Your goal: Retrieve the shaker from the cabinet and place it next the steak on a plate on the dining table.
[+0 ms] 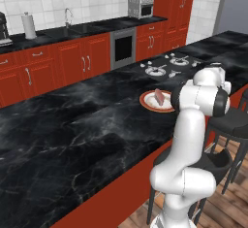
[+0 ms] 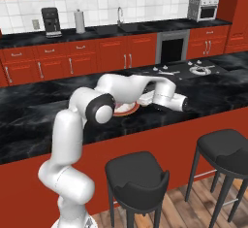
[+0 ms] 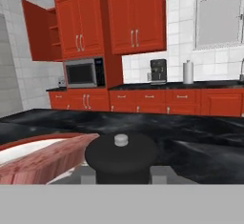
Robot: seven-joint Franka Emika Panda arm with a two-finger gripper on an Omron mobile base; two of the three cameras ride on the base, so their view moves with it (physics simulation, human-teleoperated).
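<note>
In the hand view the shaker's dark round cap [image 3: 121, 154] sits right between my gripper's [image 3: 123, 171] fingers, which are shut on it; its body is hidden below. The reddish-pink steak [image 3: 50, 160] lies just left of the shaker on the plate, whose orange-red rim [image 3: 33, 139] curves behind it. From the left base view the plate [image 1: 147, 102] with the steak [image 1: 159, 96] rests on the black dining table [image 1: 87, 125], partly behind my arm. The right base view has my arm reaching over the plate [image 2: 128, 108].
Stove burners and knobs [image 1: 162, 68] lie on the table beyond the plate. Black stools [image 2: 138, 176] stand along the table's red side. An upper cabinet door [image 3: 37, 30] hangs open to the left of the microwave's cabinet. The wall counter with the sink [image 2: 121, 27] runs behind.
</note>
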